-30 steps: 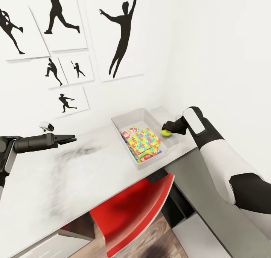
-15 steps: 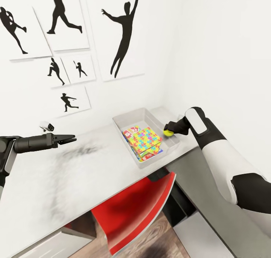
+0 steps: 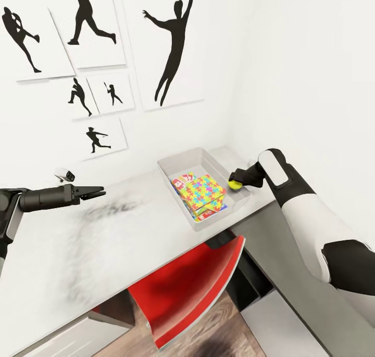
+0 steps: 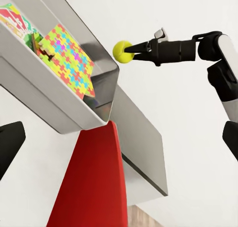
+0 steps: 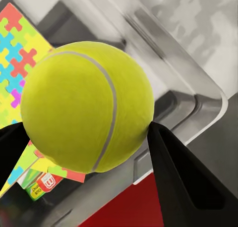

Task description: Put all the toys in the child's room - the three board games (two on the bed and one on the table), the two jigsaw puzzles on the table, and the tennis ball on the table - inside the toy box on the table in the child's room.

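1. One toy is outside the toy box (image 3: 172, 165): the tennis ball (image 3: 235, 182), clamped between the fingers of the right tool (image 3: 237, 180), which is closed on it.
2. The ball hangs just over the box's near right rim, at the bench (image 3: 104, 237) edge; the box's open interior lies from the ball toward the wall and the robot's left.
3. Inside, a jigsaw puzzle (image 3: 202, 192) tops a stack of game boxes; open room shows behind it, toward the far end.
4. The right arm is the nearer; by my judgement a short carry inward clears the rim before release.
5. The left tool (image 3: 96, 193) hovers over the bench well apart, holding nothing, its fingers wide open.
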